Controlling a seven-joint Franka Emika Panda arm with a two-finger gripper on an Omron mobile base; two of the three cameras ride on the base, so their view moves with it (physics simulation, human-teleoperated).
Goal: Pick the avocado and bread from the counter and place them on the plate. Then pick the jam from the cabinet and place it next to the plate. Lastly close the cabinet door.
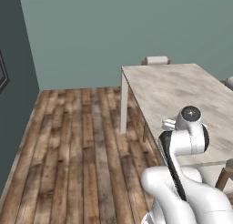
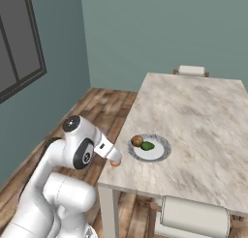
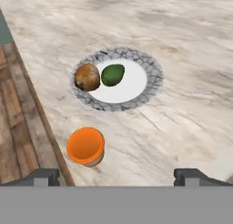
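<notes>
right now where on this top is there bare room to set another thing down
Most of the marble counter is bare: the whole stretch beyond the plate toward the far chair, and the side right of the plate. It is crowded at the near left edge, where the orange-lidded jar sits beside the plate holding bread and avocado.

Marble counter (image 3: 191, 59) with plate (image 3: 152, 75), orange-lidded jar (image 3: 86, 146)

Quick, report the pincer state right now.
Pincer: open, tips spread wide apart, holding nothing. It hovers above the jar, which stands on the counter beside the plate.
</notes>
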